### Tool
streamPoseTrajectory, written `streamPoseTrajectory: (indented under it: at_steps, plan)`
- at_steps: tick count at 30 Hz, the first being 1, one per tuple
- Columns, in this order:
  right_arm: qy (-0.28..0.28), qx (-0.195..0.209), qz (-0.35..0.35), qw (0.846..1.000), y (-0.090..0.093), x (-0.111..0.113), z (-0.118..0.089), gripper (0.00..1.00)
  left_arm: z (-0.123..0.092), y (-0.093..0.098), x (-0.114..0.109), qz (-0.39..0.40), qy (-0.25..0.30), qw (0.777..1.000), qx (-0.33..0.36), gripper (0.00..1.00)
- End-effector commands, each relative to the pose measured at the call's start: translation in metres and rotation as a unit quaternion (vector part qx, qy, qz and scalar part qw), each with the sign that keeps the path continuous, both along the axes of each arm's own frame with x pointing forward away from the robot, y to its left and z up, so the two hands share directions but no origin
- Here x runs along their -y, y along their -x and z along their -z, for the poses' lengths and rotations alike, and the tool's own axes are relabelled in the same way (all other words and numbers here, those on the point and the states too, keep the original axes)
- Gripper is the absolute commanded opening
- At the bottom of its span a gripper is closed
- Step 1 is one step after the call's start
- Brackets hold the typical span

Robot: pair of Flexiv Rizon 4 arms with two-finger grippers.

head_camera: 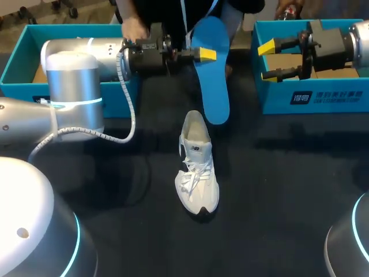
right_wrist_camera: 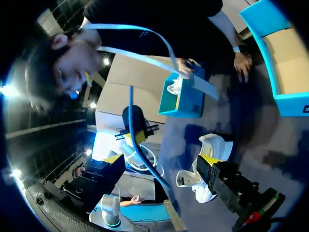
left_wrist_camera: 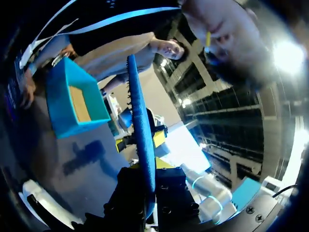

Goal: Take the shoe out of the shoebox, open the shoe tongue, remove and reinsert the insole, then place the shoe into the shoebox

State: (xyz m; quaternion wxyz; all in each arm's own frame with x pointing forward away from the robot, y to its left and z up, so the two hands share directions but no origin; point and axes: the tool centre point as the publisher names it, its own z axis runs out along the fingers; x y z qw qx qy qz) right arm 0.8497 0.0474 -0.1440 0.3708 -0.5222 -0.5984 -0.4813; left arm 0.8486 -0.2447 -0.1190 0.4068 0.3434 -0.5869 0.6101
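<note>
While checking the far edge of the worktop (head_camera: 288,190), found left tool (head_camera: 207,55) clamped on the blue insole (head_camera: 212,86), hanging upright clear of the surface. Found right tool (head_camera: 266,60) spread wide and holding nothing, over the teal shoebox (head_camera: 311,101) at the far right corner. Noted white shoe (head_camera: 197,173) lying mid-worktop, toe toward the near edge. Noted second teal shoebox (head_camera: 17,60) at the far left corner.
</note>
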Motion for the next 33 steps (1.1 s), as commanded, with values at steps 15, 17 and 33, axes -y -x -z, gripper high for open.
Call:
streamPoseTrajectory:
  at_steps: [15, 17, 33]
  plan:
    - [0.000, 0.000, 0.000, 1.000, 0.000, -0.002, 0.000, 1.00, -0.009, -0.017, -0.009, -0.007, -0.020, 0.957, 0.289, 0.00]
    - [0.000, 0.000, 0.000, 1.000, 0.000, -0.002, 0.000, 1.00, -0.008, -0.017, -0.008, 0.000, -0.019, 0.937, 0.350, 0.00]
    - [0.000, 0.000, 0.000, 1.000, 0.000, -0.002, 0.000, 1.00, 0.001, -0.037, -0.003, 0.019, -0.020, 0.731, 0.682, 0.00]
